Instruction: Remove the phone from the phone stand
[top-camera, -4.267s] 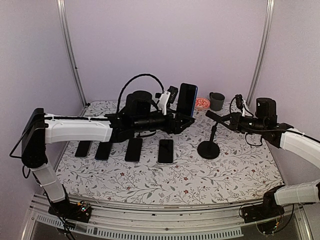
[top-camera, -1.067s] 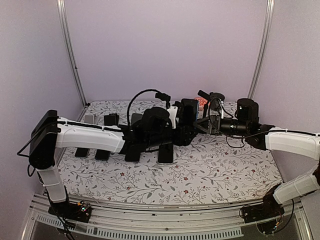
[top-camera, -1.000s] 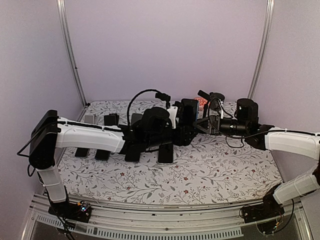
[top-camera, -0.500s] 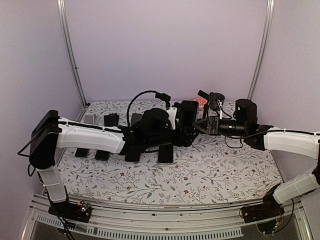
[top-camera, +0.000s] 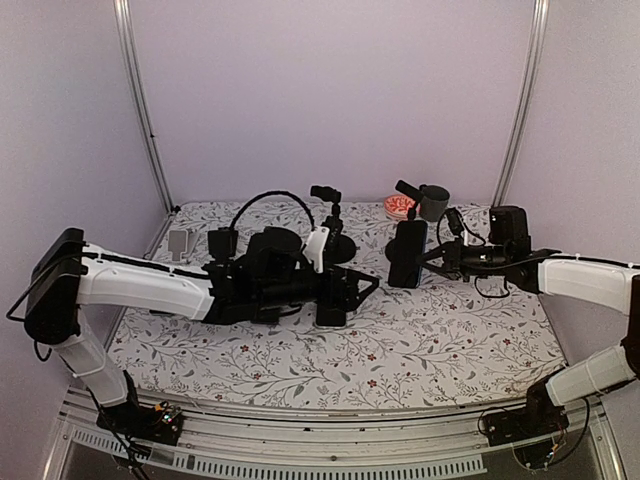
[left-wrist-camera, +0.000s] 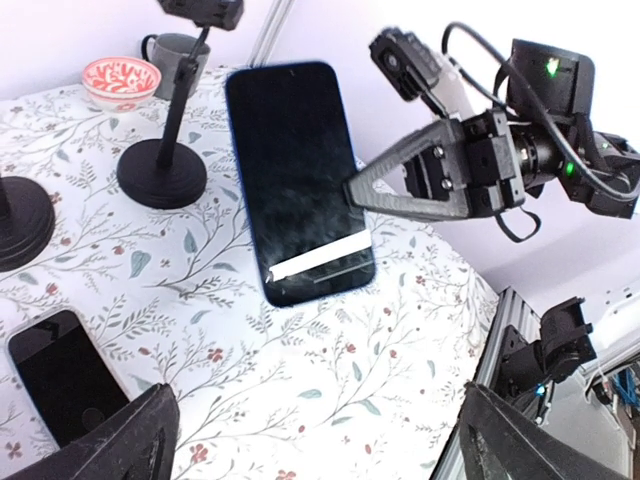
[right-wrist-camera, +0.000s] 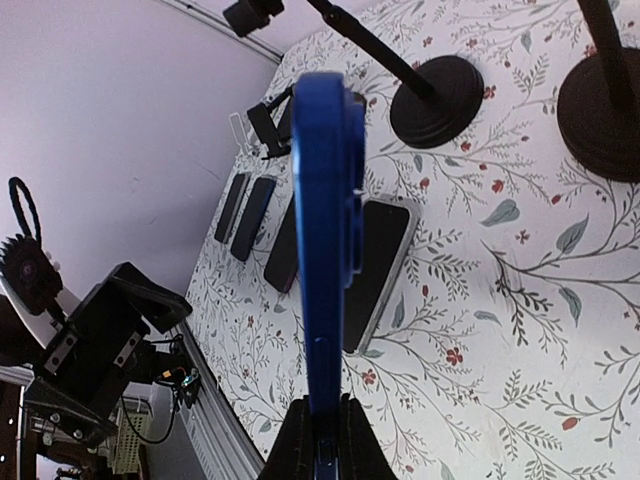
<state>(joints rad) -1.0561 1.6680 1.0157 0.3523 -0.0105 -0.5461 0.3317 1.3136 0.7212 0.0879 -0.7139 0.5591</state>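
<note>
Low centre in the top view, your left gripper (top-camera: 358, 290) has its jaws spread wide, nothing between them. Right of it, your right gripper (right-wrist-camera: 318, 435) pinches one edge of the blue-edged black slab phone (left-wrist-camera: 298, 180), upright above the floral tablecloth (top-camera: 450, 340), apart from the black round-base phone stand (top-camera: 337, 246). Upper centre: red patterned bowl (top-camera: 400, 207), grey mug (top-camera: 434, 203).

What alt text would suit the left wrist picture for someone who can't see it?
A dark phone is pinched at its edge by the right arm's fingers above a floral table. Behind are two black stands, a red bowl and a grey mug.
</note>
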